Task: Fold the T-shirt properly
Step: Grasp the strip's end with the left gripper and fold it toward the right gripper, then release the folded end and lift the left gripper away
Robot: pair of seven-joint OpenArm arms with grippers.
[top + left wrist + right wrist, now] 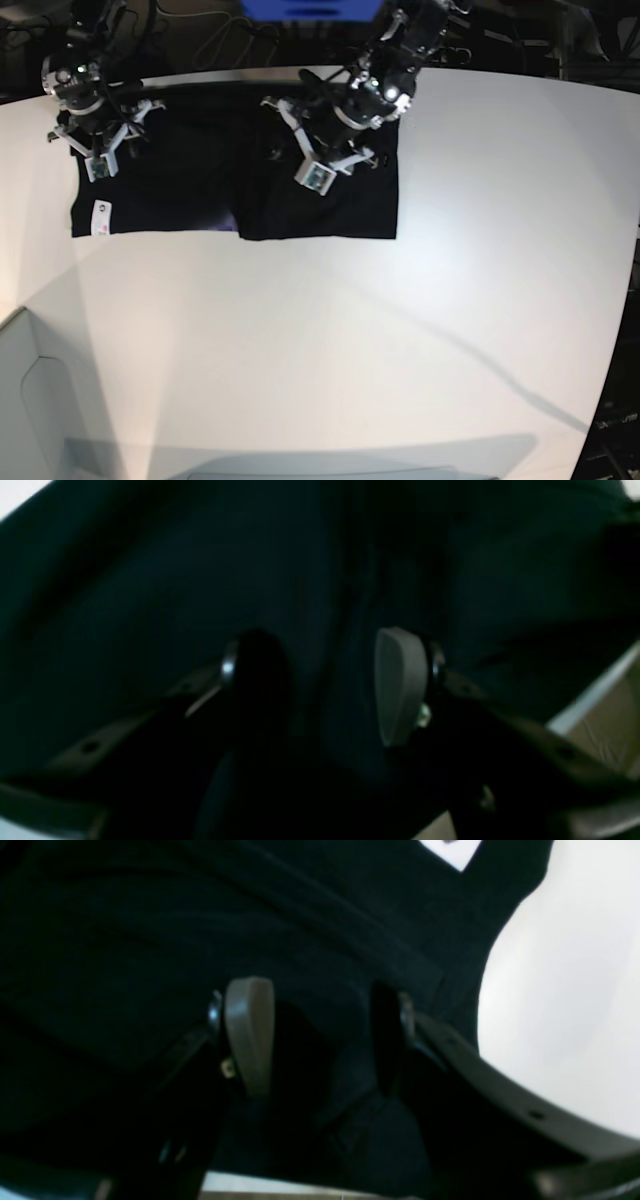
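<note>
From my station I see the T-shirt (235, 175) lying flat on the white counter (400, 330), up at the far side of the base view, spread as a wide black rectangle with its near hem running roughly straight across. A fold edge runs down through the middle of it, and a thin sliver of purple shows along the near hem just left of that edge. A small white label (100, 217) sits near the near left corner of the cloth. My left end effector (335, 150) is over the right half of the shirt in the base view, close above the cloth; in its wrist view (330, 680) the two fingers stand apart with dark fabric behind and between them, and it is only about half open; whether any cloth is pinched I cannot tell. One pad (400, 685) is pale grey and plain to see, the other is dark and blurred. My right end effector (98, 140) sits at the far left corner of the shirt in the base view; its wrist view (320, 1035) shows the fingers spread wide over black cloth, with a seam or hem fold lying between them, and the bare counter bright on the right. Whether either end effector touches the fabric I cannot tell.
</note>
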